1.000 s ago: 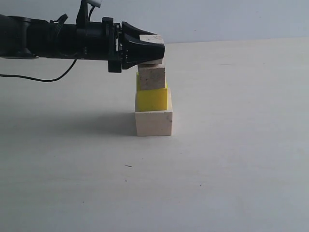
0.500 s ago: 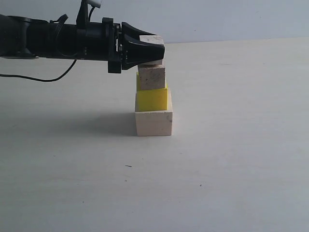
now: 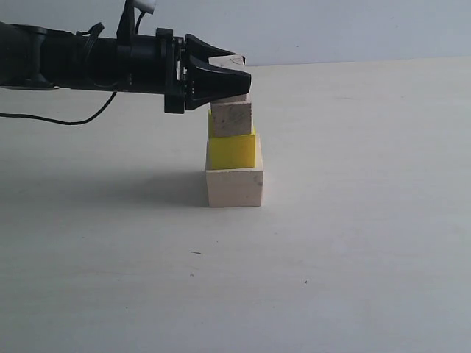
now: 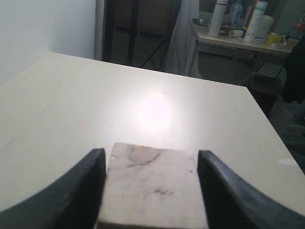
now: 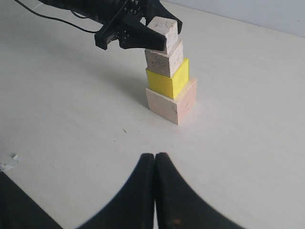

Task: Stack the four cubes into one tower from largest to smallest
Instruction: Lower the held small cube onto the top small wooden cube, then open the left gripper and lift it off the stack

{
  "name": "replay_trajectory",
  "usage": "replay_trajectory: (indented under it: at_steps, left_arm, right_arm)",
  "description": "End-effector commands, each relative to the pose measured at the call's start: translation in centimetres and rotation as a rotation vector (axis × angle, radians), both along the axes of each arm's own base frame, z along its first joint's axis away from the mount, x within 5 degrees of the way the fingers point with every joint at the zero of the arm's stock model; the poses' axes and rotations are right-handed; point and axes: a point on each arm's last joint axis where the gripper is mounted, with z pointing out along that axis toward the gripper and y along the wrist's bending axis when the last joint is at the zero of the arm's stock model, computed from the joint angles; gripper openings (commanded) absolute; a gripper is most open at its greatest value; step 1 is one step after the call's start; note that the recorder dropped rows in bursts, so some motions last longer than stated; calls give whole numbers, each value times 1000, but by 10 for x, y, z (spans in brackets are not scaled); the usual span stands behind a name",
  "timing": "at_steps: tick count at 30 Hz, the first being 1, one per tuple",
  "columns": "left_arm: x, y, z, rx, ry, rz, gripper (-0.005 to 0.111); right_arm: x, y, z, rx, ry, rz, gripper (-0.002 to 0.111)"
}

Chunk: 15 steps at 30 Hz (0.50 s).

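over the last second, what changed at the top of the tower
The left gripper has spread its jaws a little and let go of the small cube, which now rests on the medium cube. The left wrist view shows a gap beside it. The arm has not drawn back. The yellow cube, the large cube and the shut right gripper stayed as they were.

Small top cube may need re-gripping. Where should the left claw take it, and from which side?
Take the small cube by its two upright side faces, coming in level from the left arm's side, where the left claw flanks it now. Those faces are flat, parallel and bare; it rests on the medium cube, so pushing down or sideways would probably upset the tower.
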Motion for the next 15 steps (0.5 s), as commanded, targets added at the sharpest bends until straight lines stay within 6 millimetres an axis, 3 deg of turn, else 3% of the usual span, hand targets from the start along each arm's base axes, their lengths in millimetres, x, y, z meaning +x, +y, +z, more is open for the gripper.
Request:
replay_trajectory:
  at_steps: [1,15]
  left_arm:
    - [1,1,3,-8,-8,-1,58]
    - [2,2,12,-38,-15,22,58]
  right_arm:
    - [-1,0,-1,-2,-3,4,0]
    - [-1,0,-1,-2,-3,4,0]
